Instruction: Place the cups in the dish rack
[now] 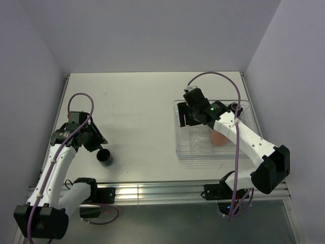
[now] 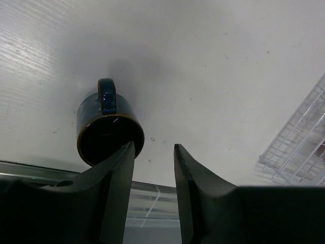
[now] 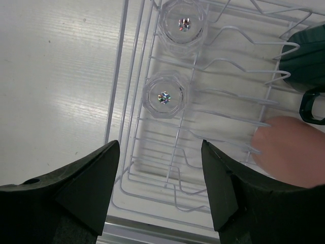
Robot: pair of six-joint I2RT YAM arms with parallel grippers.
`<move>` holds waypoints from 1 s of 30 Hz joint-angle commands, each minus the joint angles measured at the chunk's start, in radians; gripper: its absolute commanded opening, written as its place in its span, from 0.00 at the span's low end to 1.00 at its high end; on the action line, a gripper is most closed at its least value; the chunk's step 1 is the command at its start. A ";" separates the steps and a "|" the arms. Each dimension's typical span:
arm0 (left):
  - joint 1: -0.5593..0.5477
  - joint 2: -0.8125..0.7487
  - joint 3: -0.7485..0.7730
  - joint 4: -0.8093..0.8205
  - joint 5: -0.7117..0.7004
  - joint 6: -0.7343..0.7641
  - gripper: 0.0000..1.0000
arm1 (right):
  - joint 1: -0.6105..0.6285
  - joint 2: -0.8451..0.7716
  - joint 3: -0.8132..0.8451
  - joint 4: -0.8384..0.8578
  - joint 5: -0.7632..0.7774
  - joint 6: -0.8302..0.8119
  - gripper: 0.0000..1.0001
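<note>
Starting from overhead, the dark mug stands alone on the table at about 8 o'clock, just beside the left gripper. The dish rack lies at 3 o'clock with the right gripper hanging over its 9 o'clock side. A salmon cup and a dark mug show inside the rack, and the arm hides the rest of the load. In the left wrist view the mug sits at 10 o'clock of the jaws with its handle turned to 12 o'clock. Its rim meets the tip of the finger on that side, though I cannot tell whether they touch. The jaws stand at a middling gap with nothing between them. That gap looks narrower than the mug's body and lies off to one side, so closing or pushing forward from here would probably shove or tip the mug rather than catch it. A pinch over the rim wall seems possible, though the glazed wall could slip. In the right wrist view the jaws are spread wide and empty above the rack. Two glass tumblers stand end-on between the prongs, one at 12 o'clock and one at centre. A dark green mug lies at 2 o'clock and the salmon cup at 4 o'clock. Dropping straight down here could knock a tumbler. The count is one rack and five cups in view: four racked (two tumblers, one green mug, one salmon cup) and one dark mug on the table.
</note>
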 commanded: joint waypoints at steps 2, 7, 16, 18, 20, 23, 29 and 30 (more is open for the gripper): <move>-0.010 -0.027 -0.026 -0.019 -0.032 -0.034 0.43 | 0.006 -0.033 -0.018 0.055 -0.015 0.011 0.73; -0.022 -0.028 -0.075 -0.002 -0.029 -0.045 0.42 | 0.006 -0.035 -0.034 0.070 -0.023 0.011 0.73; -0.050 0.001 -0.106 0.042 -0.052 -0.070 0.44 | 0.006 -0.029 -0.047 0.084 -0.026 0.005 0.73; -0.055 0.012 -0.110 0.050 -0.057 -0.077 0.44 | 0.006 -0.027 -0.053 0.087 -0.023 0.003 0.73; -0.061 0.019 -0.115 0.059 -0.066 -0.082 0.44 | 0.006 -0.026 -0.055 0.090 -0.024 0.000 0.73; -0.065 0.030 -0.124 0.074 -0.073 -0.086 0.45 | 0.005 -0.021 -0.064 0.096 -0.024 -0.002 0.73; -0.072 0.061 -0.127 0.093 -0.073 -0.100 0.45 | 0.005 -0.015 -0.073 0.107 -0.027 -0.006 0.73; -0.072 0.070 -0.129 0.099 -0.073 -0.102 0.44 | 0.005 -0.012 -0.073 0.109 -0.029 -0.006 0.73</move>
